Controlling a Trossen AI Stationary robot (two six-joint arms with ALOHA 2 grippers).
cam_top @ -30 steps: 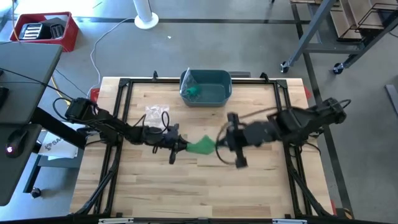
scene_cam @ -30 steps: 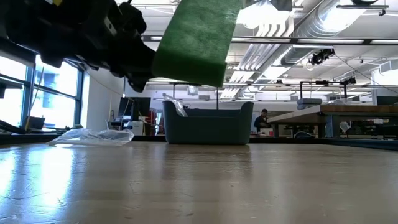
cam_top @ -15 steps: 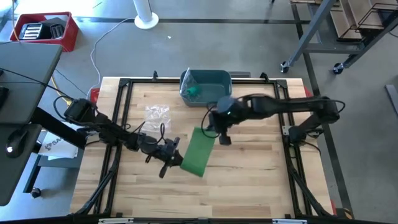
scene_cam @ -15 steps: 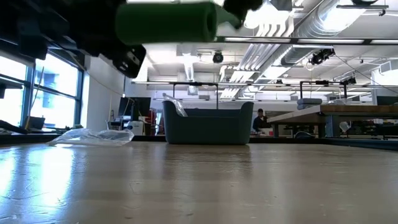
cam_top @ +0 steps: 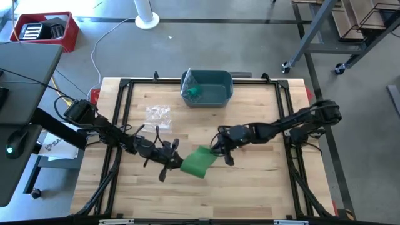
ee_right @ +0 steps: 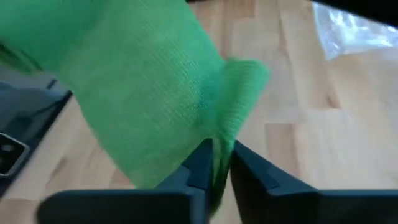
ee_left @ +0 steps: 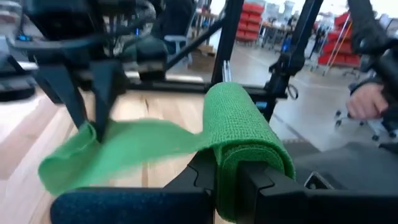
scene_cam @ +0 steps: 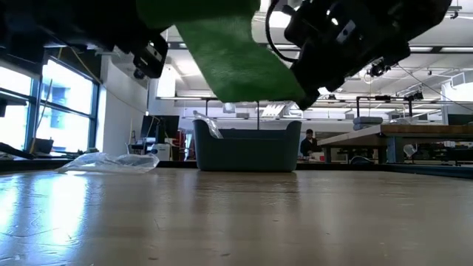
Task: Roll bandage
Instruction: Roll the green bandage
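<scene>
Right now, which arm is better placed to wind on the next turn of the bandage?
Probably left: its fingers pinch the rolled end of the green woven bandage, held above the table. The right fingers only grip the loose tail.

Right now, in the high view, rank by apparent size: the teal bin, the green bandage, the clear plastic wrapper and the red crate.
1. Red crate, on the floor, so farther from the camera.
2. Teal bin.
3. Green bandage, stretched between both arms.
4. Clear plastic wrapper, close to the bandage in size, so unsure.
</scene>
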